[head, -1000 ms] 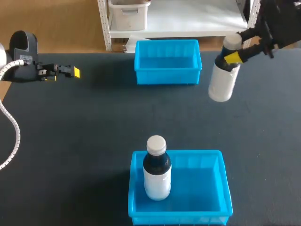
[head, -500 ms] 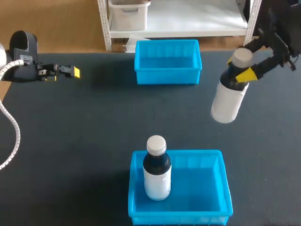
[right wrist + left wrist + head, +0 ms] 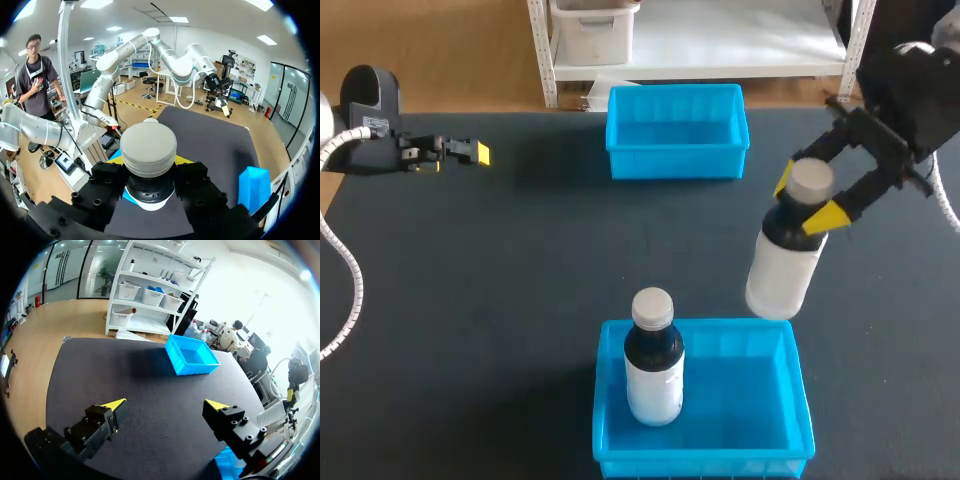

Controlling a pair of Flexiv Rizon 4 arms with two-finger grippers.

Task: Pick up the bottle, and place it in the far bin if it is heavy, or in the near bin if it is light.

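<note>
Left gripper (image 3: 165, 404) jaws apart over table (image 3: 100, 370); blue bin (image 3: 192, 356) ahead.

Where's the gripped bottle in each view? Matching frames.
Head view: white bottle in right gripper, by the far right corner of near bin.
Left wrist view: cannot make it out.
Right wrist view: white bottle between own fingers, cap toward camera.
Shared landmark: far bin, in head and left wrist views.

head overhead, left wrist low; share far bin (image 3: 675, 163) (image 3: 198, 368)
</note>
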